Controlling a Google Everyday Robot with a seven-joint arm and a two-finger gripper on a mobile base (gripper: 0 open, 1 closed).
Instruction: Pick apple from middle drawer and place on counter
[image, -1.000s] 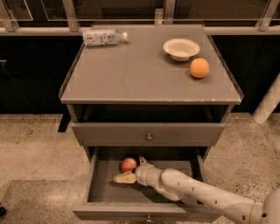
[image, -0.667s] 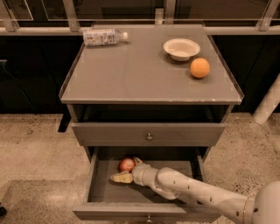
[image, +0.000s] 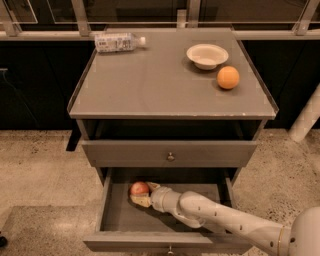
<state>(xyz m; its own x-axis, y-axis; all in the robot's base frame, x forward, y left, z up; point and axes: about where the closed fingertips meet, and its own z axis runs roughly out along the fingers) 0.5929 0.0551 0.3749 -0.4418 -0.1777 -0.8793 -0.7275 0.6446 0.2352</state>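
Red apple (image: 139, 188) sits in the open drawer (image: 119, 216), my hand (image: 144, 194) right against it; can't tell if it's gripping.

Arm (image: 225, 220): white, smooth casing; rounded tubular segments are seen, thickening toward the lower right.
Wrist collar (image: 161, 198): pale grey, cylindrical, ringed.
Joint housing (image: 306, 234): large, white, domed; a thin dark-gold band is noted at its seam.
Gripper (image: 144, 194): cream-tan; located inside the middle drawer (image: 115, 215), just beside the apple (image: 139, 188).
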